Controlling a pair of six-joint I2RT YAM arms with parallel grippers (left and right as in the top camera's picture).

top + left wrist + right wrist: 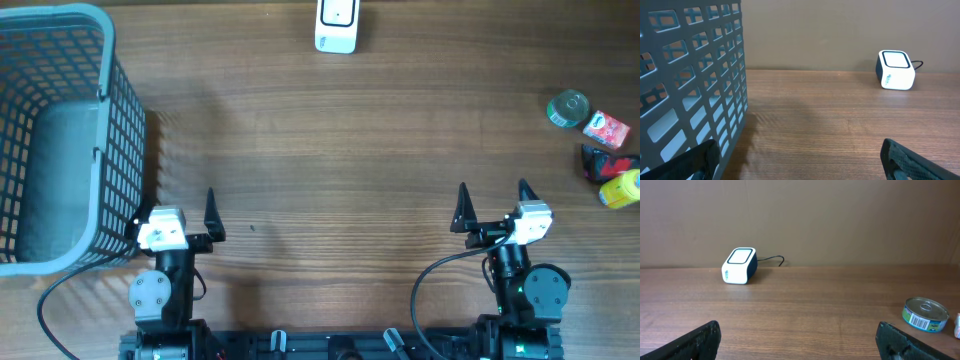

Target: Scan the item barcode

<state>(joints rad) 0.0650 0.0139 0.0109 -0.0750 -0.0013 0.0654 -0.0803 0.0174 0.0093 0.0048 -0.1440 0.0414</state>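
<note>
left gripper: jaws fully spread, empty | right gripper: jaws fully spread, empty | scanner: well apart from both

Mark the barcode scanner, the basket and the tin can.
barcode scanner (336, 25): overhead view, white top face.
basket (105, 55): overhead view, right rim.
tin can (926, 307): right wrist view, lid.
</note>
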